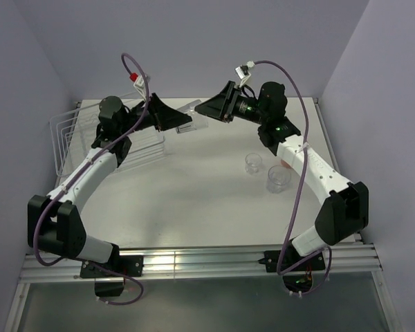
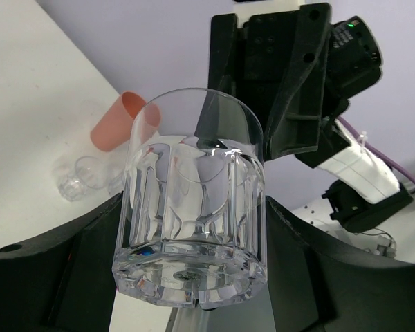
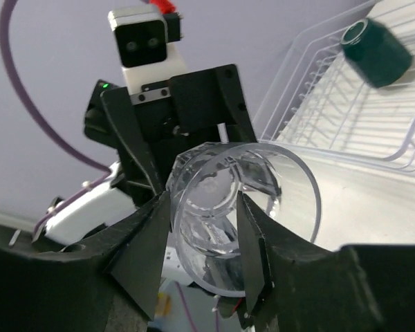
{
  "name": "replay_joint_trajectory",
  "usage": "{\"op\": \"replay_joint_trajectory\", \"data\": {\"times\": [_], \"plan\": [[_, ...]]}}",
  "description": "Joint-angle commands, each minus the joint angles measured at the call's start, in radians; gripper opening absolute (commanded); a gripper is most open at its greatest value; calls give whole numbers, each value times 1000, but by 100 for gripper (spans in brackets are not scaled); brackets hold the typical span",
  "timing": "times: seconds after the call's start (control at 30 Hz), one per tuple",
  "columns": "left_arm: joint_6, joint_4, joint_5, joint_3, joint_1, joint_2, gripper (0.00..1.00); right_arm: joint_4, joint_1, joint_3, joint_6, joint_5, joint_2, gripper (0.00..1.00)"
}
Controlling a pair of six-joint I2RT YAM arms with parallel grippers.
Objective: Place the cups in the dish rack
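Near right, on the table: two clear tumblers (image 1: pixel 253 163) (image 1: pixel 278 179) stand upright and close together, beside the right arm's forearm. Nobody's on them yet.
Just behind them: the salmon-pink cup (image 1: pixel 285 164) peeks out from under the right arm, mostly hidden from above.
Mid-air, far centre: here's the action, the third tumbler (image 2: pixel 194 207) hangs between the two grippers, clear of the table.
Left gripper (image 2: pixel 194 280): pinching that tumbler low on its body, a dark finger pressed to each side of the faceted wall.
Right gripper (image 3: pixel 200 256): fingers spread, straddling one side of the rim with a gap showing, and it looks let go. I'd call this a handover with the left arm now carrying.
Long axis: the tumbler lies roughly level, base toward the left wrist, open mouth facing the right gripper.
Far left: the dish rack (image 1: pixel 66 138) sits by the wall, right alongside the left arm.
In the rack: the dark green mug (image 3: pixel 375 43) is already loaded, lying on the ribs.
The relation that counts: the rack lies to the left of the carried tumbler, away from its mouth, and the left arm is plainly the nearer one.
Next, by my read: the right fingers must clear the rim before the left swings toward the rack, or they could snag it.
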Motion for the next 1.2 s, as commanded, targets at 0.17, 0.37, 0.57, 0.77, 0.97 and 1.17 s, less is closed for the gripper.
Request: {"op": "replay_joint_trajectory", "data": {"times": [0.17, 0.37, 0.57, 0.77, 0.97, 1.17], "plan": [[226, -402, -197, 200, 49, -90, 0, -230, -74, -28, -157, 333, -115, 53], [388, -863, -487, 444, 181, 14, 0, -421, -92, -22, -259, 551, -147, 54], [536, -1129, -797, 837, 185, 314, 0, -475, -92, -63, -332, 643, -158, 54], [583, -1334, -973, 1220, 185, 612, 0, -521, -90, -68, -396, 653, -138, 54], [605, -1361, -1041, 1233, 185, 715, 0, -527, -87, -89, -428, 653, -123, 54], [628, -1381, -1052, 1233, 183, 769, 0, -505, -81, -112, -427, 631, -92, 54]]}}
